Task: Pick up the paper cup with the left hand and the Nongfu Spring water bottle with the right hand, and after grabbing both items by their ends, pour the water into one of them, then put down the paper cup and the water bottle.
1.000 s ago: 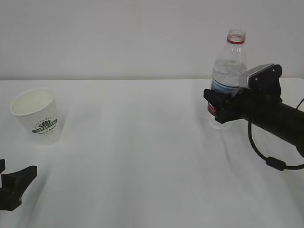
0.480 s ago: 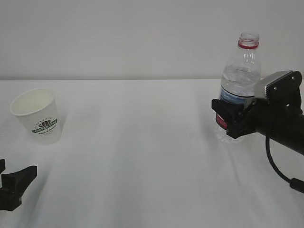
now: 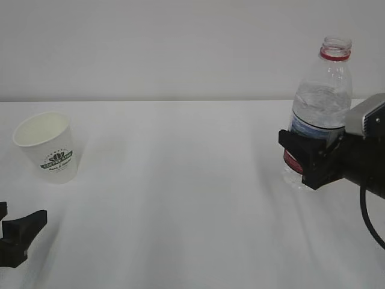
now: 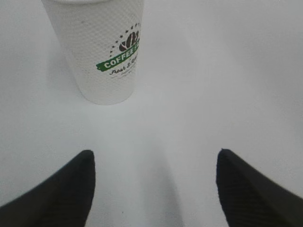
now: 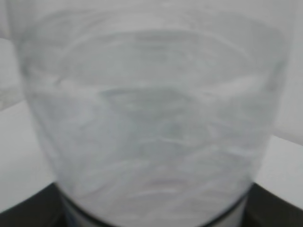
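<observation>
Two arms | right hand (image 3: 310,161) clamps the Nongfu Spring water bottle (image 3: 319,108), now lifted toward tabletop's right edge | left hand (image 3: 15,238) spread, paper cup (image 3: 48,146) ungrasped near left edge | pouring awaits.

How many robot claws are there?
2. The left claw sits open at the bottom left, just short of the paper cup. The right claw is on the right, clamped around the water bottle.

place: lab-style test bench | evidence: bare white table (image 3: 180,198), plain white wall (image 3: 150,48)
</observation>
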Controlling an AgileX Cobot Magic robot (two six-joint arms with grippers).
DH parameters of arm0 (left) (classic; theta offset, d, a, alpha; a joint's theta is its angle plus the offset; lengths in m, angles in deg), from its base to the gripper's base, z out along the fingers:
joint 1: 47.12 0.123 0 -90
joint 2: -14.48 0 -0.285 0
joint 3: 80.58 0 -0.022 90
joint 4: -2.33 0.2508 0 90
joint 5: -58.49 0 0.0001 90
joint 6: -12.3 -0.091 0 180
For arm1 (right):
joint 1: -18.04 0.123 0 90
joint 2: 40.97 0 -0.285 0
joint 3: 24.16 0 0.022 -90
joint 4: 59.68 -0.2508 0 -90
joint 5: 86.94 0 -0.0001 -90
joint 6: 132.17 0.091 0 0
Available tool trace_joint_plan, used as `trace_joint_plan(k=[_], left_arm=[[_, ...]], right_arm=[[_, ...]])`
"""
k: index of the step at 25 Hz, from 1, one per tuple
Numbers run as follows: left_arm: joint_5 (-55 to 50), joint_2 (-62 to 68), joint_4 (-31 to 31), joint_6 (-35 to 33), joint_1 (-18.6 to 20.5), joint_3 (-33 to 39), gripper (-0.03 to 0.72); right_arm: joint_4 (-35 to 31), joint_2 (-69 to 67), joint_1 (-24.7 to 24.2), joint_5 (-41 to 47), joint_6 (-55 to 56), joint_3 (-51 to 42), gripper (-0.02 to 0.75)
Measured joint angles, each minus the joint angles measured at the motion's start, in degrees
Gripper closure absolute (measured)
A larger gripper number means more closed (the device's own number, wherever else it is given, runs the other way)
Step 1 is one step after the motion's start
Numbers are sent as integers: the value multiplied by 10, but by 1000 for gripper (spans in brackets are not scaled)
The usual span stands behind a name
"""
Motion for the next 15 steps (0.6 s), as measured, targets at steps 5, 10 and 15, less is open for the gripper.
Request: trace_joint_plan(k=[5,10,15], left_arm=[[0,0,0,0,0,0,109],[0,0,0,0,0,0,109],[0,0,0,0,0,0,109]], right_arm=[[6,33,0,0,0,-28,287],[11,58,0,0,-1,-50,287],[14,63,0,0,-1,-56,287]])
